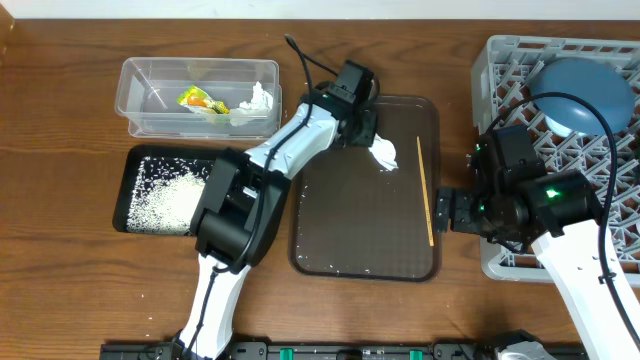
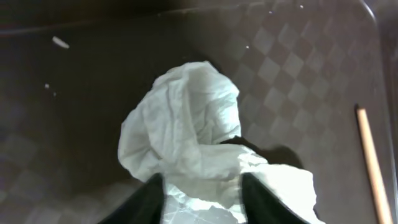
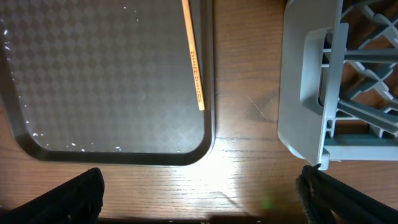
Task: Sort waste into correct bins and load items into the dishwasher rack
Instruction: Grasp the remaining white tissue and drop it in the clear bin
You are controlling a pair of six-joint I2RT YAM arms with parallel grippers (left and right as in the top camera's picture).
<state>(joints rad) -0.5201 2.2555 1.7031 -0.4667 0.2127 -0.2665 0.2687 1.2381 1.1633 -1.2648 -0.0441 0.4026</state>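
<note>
Grasping a crumpled tissue (image 2: 186, 130) with the left tool (image 1: 371, 139) near the far right corner of the brown serving tray (image 1: 350, 235), dark fingers (image 2: 147, 200) set against either side of the wad and the paper bunched between them. Not yet lifted, by the look of it, with the lower folds resting on the tray's chequered floor; firmness of the hold impossible to judge from these views.

Bound next, in all likelihood, for the clear tub (image 1: 150, 85), lying to the left of the tool and slightly farther back, well apart across the tray's rim and a strip of bare worktop (image 1: 60, 120). Already holding another white tissue (image 1: 258, 100) and a yellow-green wrapper (image 1: 196, 100), and so the likelier home for this wad than the black tray (image 1: 133, 170) just in front of it, strewn with rice grains (image 1: 172, 200). Calling for a lift clear of the serving tray's lip, then a sweep leftward on the left arm's own side.

Hovering on the other flank with the right tool (image 1: 446, 210) released, fingers spread wide, over the worktop between the serving tray and the grey dishwasher rack (image 1: 625, 190). Nearer by far to the thin wooden stick (image 3: 193, 56), stretched front to back along the tray's right edge, far end near the tissue but apart from it. Loaded in the rack's far part: a dark blue dish (image 1: 585, 90).
</note>
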